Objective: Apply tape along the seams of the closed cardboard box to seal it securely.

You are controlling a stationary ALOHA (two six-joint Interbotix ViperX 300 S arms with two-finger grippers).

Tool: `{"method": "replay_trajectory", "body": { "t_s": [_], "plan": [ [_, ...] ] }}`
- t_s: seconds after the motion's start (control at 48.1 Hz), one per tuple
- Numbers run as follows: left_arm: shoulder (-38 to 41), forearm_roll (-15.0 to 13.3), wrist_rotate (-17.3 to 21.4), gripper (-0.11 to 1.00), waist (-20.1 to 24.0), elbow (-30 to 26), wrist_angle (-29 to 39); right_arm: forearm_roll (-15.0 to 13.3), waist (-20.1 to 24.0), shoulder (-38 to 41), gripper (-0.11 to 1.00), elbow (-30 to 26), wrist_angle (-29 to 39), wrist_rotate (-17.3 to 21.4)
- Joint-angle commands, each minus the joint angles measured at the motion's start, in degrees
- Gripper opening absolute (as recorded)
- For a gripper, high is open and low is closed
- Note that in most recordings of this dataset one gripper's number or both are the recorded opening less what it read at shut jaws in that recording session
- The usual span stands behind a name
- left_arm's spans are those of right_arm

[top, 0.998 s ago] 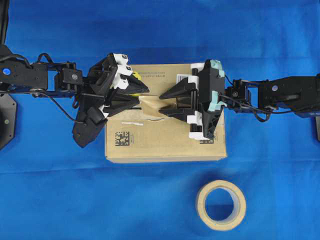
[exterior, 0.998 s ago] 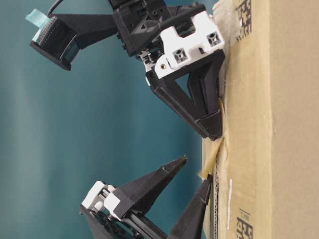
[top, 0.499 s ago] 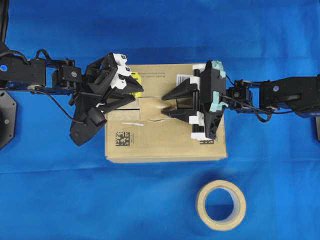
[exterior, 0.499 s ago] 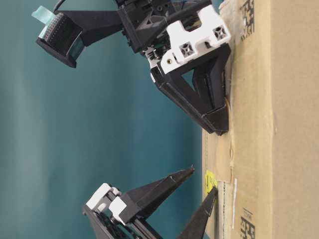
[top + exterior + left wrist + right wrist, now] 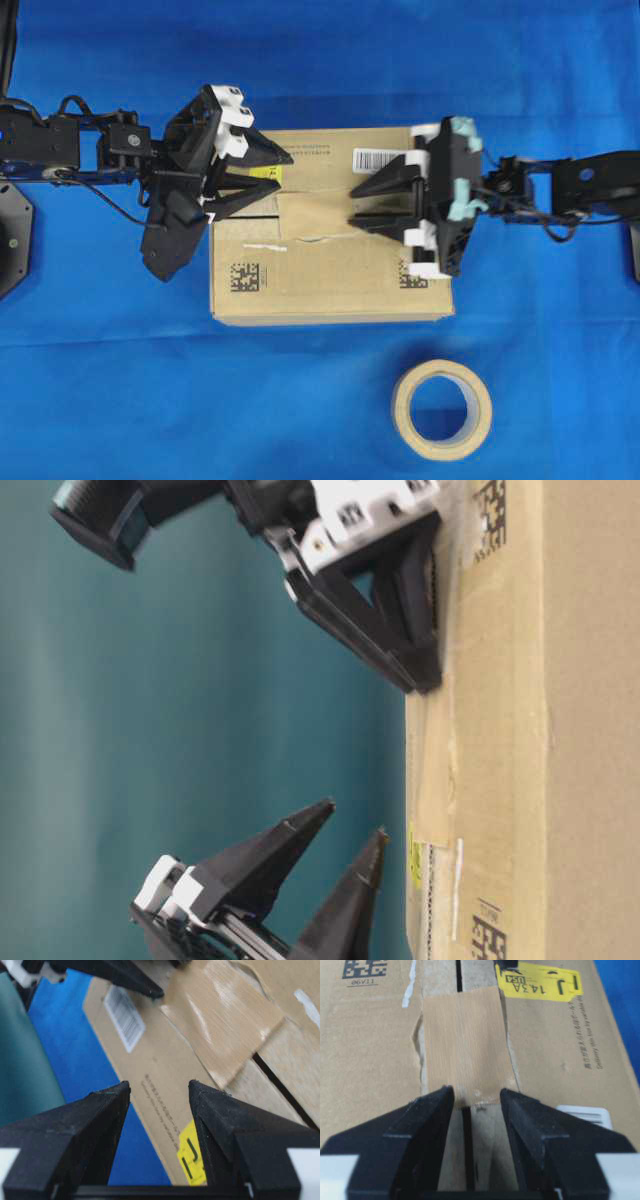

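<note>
Between the 2 grippers, the tape is lying flat on top of the cardboard box, covering the middle stretch of the seams. Left gripper is sitting over the box's left end with its jaws spread fairly wide, gripping nothing; in the left wrist view both fingers are showing blue cloth and bare cardboard between them. Between its fingers the yellow sticker is showing, and beyond that the tape's near corner. Right gripper is sitting over the box's right half, jaws wide apart and empty. In the right wrist view the tape's near edge is lying right at its fingertips, the strip spanning about the gap between them, and the dark slit of the seam is running back between the fingers toward the camera. Past the far edge of the tape the slit is showing again, next to a yellow sticker and a torn white tape scrap.

Table-level view is showing both grippers off the box top; the right one's lower tip looks very close to the cardboard, contact cannot be told, while the left one is hanging clearly apart from the surface. White barcode label is sitting beside the right gripper's far finger. 1 black square code is lying on the box near the left gripper's camera housing. Tape roll is lying on the blue cloth, well apart from both grippers, off the box's near side.
</note>
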Motion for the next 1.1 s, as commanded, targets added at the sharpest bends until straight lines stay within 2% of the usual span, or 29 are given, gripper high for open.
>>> {"method": "replay_trajectory", "body": {
  "t_s": [0.0, 0.104, 0.166, 0.229, 0.27, 0.353, 0.395, 0.437, 0.478, 0.52, 0.811, 1.081],
  "plan": [
    [-1.41, -0.18, -2.90, 0.46, -0.70, -0.26, -2.55, 0.18, 0.00, -4.39, 0.50, -0.44, -0.26, -0.35],
    [-1.41, -0.35, -8.53, 0.46, -1.67, -0.09, -5.63, -0.18, -0.18, -7.73, 0.50, -0.88, -0.97, -0.70],
    [-1.41, -0.35, -13.45, 0.45, -2.29, -0.09, -7.73, -0.44, -0.53, -8.61, 0.49, -1.05, -1.76, -0.97],
    [-1.32, -0.44, -20.21, 0.43, -2.64, 0.00, -9.76, -0.53, -1.23, -8.53, 0.43, -1.23, -2.72, -0.97],
    [-1.32, -0.35, -24.61, 0.41, -2.72, 0.00, -10.81, -0.53, -1.76, -8.09, 0.34, -1.41, -3.08, -0.97],
    [-0.97, -0.35, -33.49, 0.28, -2.72, 0.26, -12.22, -0.53, -2.20, -6.68, 0.08, -2.20, -3.52, -1.05],
    [-0.70, -0.35, -37.97, 0.20, -2.81, 0.26, -12.74, -0.53, -2.20, -5.89, 0.00, -2.64, -3.43, -1.23],
    [-0.26, -0.35, -41.92, 0.11, -2.90, 0.26, -13.10, -0.62, -2.29, -5.01, 0.00, -3.16, -3.25, -1.32],
    [0.26, -0.35, -44.30, 0.03, -2.99, 0.35, -13.45, -0.62, -2.20, -4.04, 0.00, -3.60, -3.25, -1.32],
    [1.05, -0.18, -47.02, 0.00, -3.34, 0.26, -13.89, -0.70, -2.20, -2.99, 0.00, -4.13, -3.25, -1.32],
    [6.06, -0.09, -52.38, 0.00, -5.27, 0.18, -16.70, -0.70, -2.02, 4.13, 0.00, -7.38, -3.52, -1.14],
    [11.07, -0.44, -52.73, 0.00, -5.27, 0.53, -17.40, -0.44, -1.67, 8.26, 0.00, -8.44, -4.31, -0.79]
  ]
}}
